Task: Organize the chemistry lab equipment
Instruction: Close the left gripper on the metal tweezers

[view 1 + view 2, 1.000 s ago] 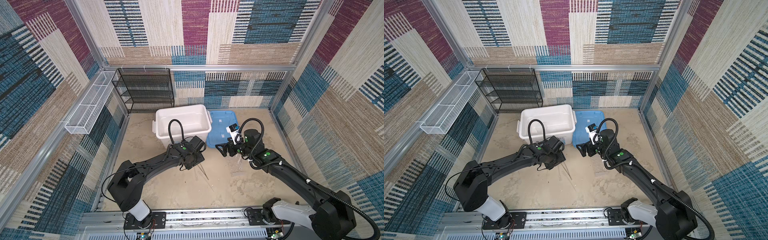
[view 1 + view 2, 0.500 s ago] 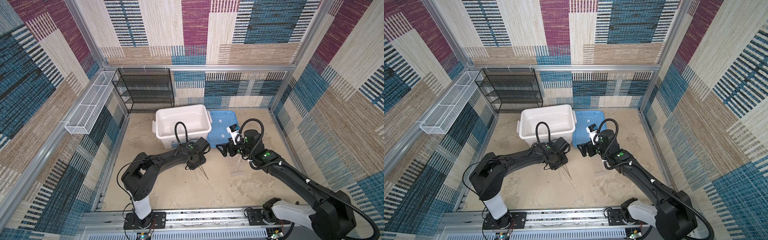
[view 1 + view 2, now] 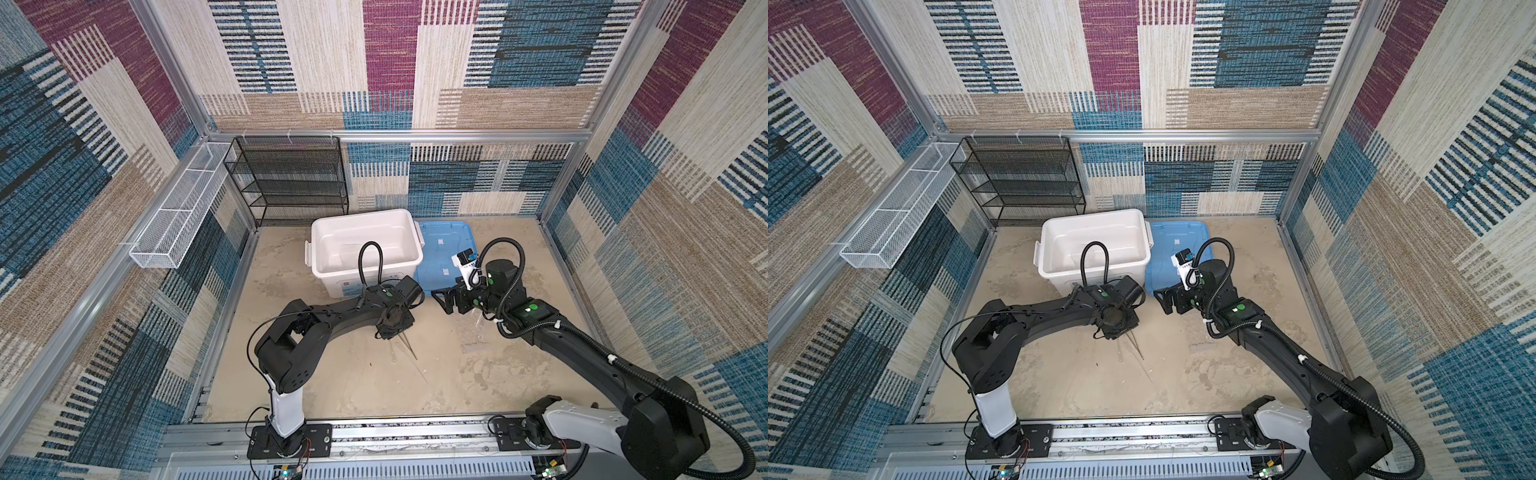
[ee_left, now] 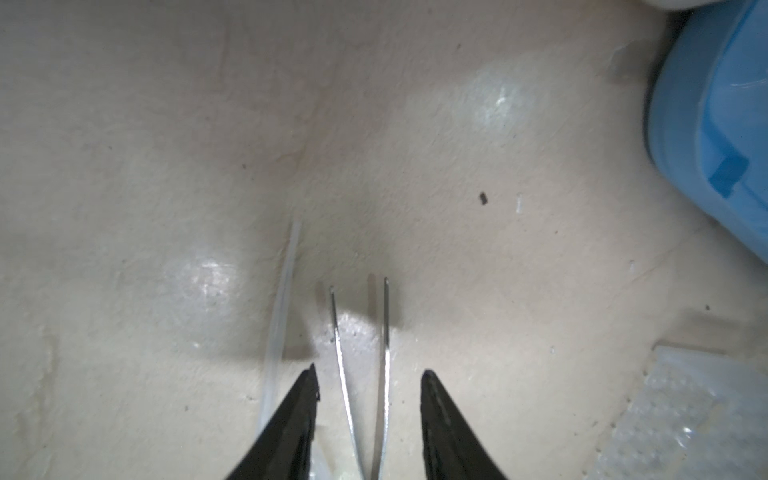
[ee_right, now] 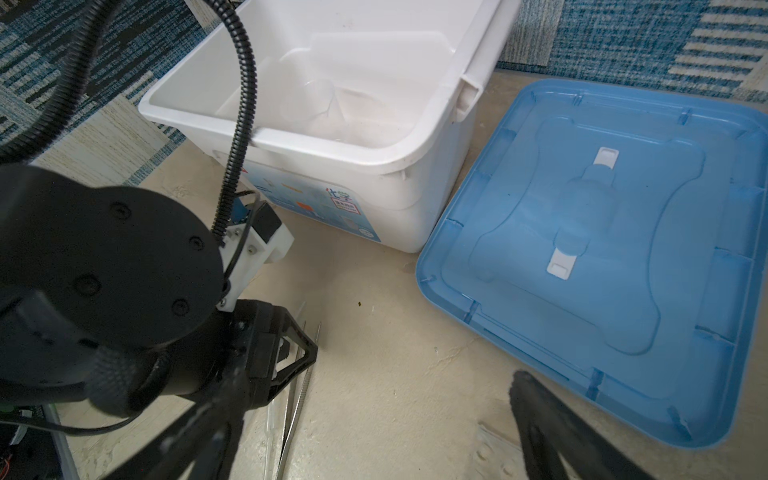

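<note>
While low over the desk (image 4: 166, 124), straddles the metal tweezers (image 4: 384, 332) with the left tool (image 4: 368, 374), spread and clear of both prongs. Finds the tweezers flat on the desk, just beside the clear dropper (image 4: 282, 299). Holds the right tool (image 3: 440, 302) spread wide and empty near the blue lid (image 3: 440, 241). Shows the clear glass beaker (image 5: 316, 99) inside the white box (image 5: 374, 153).

Overhead stereo pair, two close wrist views
</note>
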`<action>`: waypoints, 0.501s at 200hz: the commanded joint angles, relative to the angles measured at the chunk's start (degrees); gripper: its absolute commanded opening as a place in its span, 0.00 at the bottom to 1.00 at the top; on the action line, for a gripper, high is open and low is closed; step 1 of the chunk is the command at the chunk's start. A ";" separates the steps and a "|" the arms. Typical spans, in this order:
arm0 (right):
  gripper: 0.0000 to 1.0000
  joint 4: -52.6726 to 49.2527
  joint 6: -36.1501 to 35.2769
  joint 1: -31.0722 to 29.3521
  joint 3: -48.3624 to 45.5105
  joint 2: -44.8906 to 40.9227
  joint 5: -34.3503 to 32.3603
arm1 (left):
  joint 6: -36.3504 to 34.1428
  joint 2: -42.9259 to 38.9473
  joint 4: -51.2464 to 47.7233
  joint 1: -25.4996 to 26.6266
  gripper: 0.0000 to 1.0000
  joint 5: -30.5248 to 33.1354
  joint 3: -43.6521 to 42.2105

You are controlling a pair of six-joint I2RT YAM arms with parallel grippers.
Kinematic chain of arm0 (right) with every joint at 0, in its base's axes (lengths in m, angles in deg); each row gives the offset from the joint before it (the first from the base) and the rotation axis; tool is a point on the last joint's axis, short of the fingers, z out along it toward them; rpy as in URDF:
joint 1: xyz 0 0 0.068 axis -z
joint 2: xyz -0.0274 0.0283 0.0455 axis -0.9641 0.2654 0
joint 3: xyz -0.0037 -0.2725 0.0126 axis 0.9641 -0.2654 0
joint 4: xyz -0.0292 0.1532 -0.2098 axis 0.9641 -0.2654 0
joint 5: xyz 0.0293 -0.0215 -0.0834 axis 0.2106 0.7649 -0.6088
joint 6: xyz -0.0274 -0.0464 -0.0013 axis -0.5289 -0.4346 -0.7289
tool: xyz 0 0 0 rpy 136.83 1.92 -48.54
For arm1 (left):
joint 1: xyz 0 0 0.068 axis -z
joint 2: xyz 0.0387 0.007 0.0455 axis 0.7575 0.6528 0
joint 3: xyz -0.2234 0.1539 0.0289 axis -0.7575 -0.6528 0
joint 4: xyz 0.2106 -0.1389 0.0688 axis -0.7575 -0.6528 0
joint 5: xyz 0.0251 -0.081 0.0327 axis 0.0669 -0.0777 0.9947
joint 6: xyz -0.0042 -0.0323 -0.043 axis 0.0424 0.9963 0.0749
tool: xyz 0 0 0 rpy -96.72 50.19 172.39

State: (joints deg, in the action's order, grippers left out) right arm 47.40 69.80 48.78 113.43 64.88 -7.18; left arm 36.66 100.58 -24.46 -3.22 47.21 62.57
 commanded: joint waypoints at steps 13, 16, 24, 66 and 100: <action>1.00 1.52 -0.26 -0.08 -0.10 0.24 0.07 | 2.26 1.40 -1.27 0.03 0.39 0.61 0.85; 1.00 1.52 -0.24 -0.10 -0.08 0.24 0.10 | 2.28 1.48 -1.34 0.03 0.39 0.54 0.89; 1.00 1.58 -0.21 -0.05 -0.18 0.15 0.03 | 2.20 1.75 -1.34 -0.02 0.39 0.48 0.96; 1.00 1.61 -0.34 -0.10 -0.32 0.20 -0.06 | 1.77 2.73 -1.18 0.03 0.38 -0.12 1.42; 1.00 1.69 -0.34 -0.10 -0.27 0.59 -0.08 | 1.34 2.65 -1.24 0.12 0.35 0.09 1.55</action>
State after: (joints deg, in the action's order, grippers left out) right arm 47.38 69.80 48.76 113.25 65.27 -7.23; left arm 36.64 103.10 -24.75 -3.20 47.34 63.88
